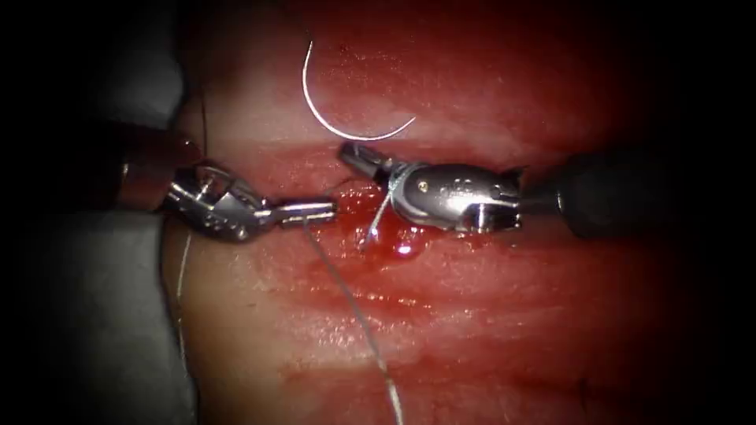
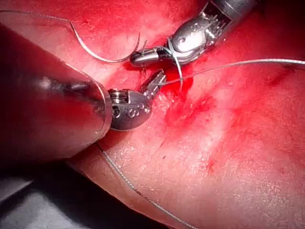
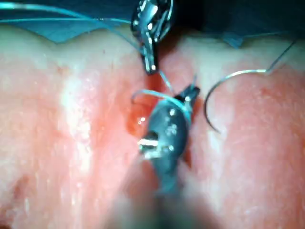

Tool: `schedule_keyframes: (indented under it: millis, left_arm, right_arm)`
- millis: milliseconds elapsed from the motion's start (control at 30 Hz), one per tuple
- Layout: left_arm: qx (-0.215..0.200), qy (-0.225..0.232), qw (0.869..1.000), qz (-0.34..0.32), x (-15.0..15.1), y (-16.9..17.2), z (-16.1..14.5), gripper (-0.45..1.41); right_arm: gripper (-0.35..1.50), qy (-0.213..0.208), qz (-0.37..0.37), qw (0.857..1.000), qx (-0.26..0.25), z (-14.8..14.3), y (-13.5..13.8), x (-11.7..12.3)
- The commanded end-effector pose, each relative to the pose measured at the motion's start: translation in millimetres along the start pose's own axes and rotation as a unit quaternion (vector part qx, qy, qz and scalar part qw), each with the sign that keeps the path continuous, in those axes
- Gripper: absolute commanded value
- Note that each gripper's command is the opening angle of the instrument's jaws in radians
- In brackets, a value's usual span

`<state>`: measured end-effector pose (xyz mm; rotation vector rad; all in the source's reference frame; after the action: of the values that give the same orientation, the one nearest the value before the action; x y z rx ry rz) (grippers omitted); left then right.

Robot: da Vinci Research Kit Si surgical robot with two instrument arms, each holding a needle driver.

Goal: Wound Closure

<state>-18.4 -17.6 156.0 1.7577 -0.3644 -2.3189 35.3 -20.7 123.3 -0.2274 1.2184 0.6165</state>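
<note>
The curved needle (image 1: pixel 331 118) lies loose on the tissue (image 1: pixel 488 330), beyond the cut and not in it; neither tool holds it. My left tool (image 1: pixel 327 208) is shut on the thread (image 1: pixel 354 311), which runs from its jaws toward the near edge. My right tool (image 1: pixel 350 151) faces it across the red cut, jaws shut, with a loop of thread (image 1: pixel 387 189) wrapped around it behind the jaws. In the left wrist view the left tool (image 2: pixel 159 76) grips the thread (image 2: pixel 238 64) just below the right tool (image 2: pixel 136 58). The right wrist view shows the right tool (image 3: pixel 193 90), the left tool (image 3: pixel 151 67) and the needle (image 3: pixel 224 81).
Red fluid (image 1: pixel 403 249) pools in the cut under the right tool. A second strand of thread (image 1: pixel 183 267) hangs along the tissue's left edge, beside grey cloth (image 1: pixel 87 315). The needle's thread (image 2: pixel 43 16) trails off from its end.
</note>
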Motion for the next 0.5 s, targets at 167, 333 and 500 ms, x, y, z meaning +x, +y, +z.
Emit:
schedule_keyframes:
  millis: [167,333,500]
  left_arm:
    - [0.010,-0.021,0.999,-0.028,-0.8,-1.7,-0.9,-0.45]
    - [0.009,-0.047,0.998,-0.040,-1.4,-5.4,-1.7,-0.45]
    - [0.014,-0.061,0.997,-0.044,-1.4,-10.5,-1.8,-0.45]
  right_arm:
    - [-0.35,-0.009,0.000,1.000,-0.016,-0.1,-2.3,0.0]
    - [-0.35,-0.013,-0.005,1.000,-0.018,-0.1,-3.9,0.9]
    - [-0.35,-0.021,-0.004,1.000,-0.018,-0.4,-5.3,1.8]
